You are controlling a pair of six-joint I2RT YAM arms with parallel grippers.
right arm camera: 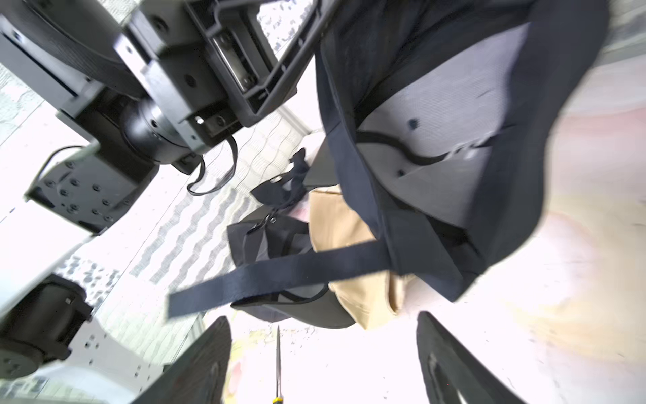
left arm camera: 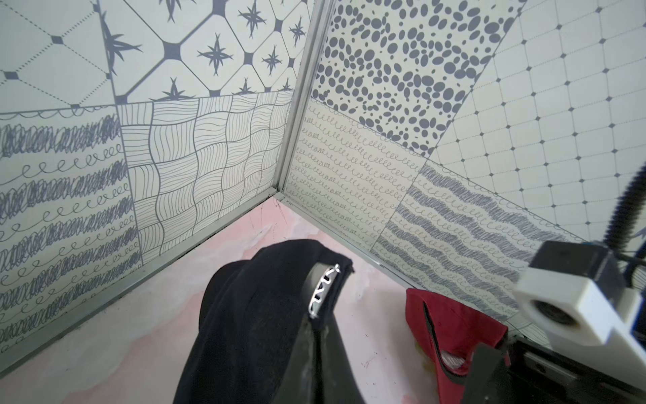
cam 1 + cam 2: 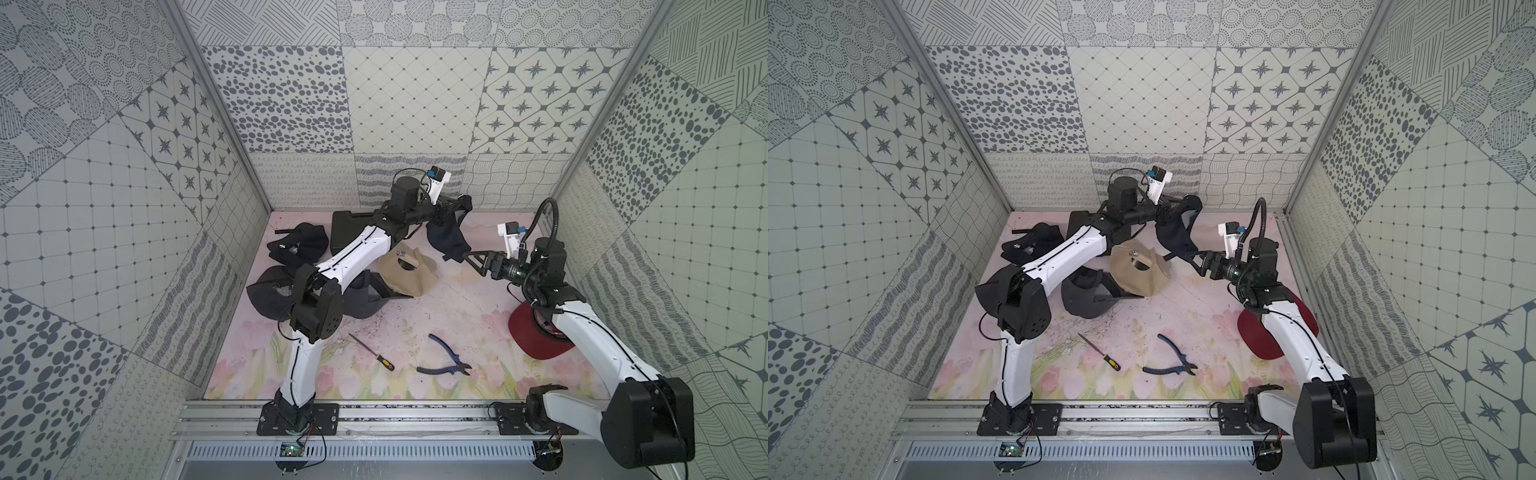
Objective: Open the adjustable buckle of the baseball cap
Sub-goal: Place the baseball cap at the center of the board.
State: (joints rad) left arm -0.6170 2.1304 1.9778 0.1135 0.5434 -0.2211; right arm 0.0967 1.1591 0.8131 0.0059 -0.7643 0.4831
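Observation:
A navy baseball cap [image 3: 446, 241] [image 3: 1173, 239] hangs in the air near the back wall. My left gripper [image 3: 459, 202] [image 3: 1183, 202] is shut on its rear band. In the left wrist view the jaws [image 2: 316, 323] pinch the dark fabric just below the silver buckle [image 2: 323, 290]. The cap's long strap [image 1: 279, 276] hangs loose from the cap [image 1: 437, 140] in the right wrist view. My right gripper [image 3: 473, 262] [image 3: 1200, 262] [image 1: 325, 335] is open just below and right of the cap. It holds nothing, and the strap's free end is beyond its fingertips.
On the floral table lie a tan cap [image 3: 405, 270], a grey cap [image 3: 361, 299], two black caps [image 3: 297, 245] [image 3: 270, 291], a red cap [image 3: 536, 332], a black case [image 3: 349, 232], a yellow-handled file [image 3: 372, 351] and blue pliers [image 3: 446, 357]. Patterned walls stand on three sides.

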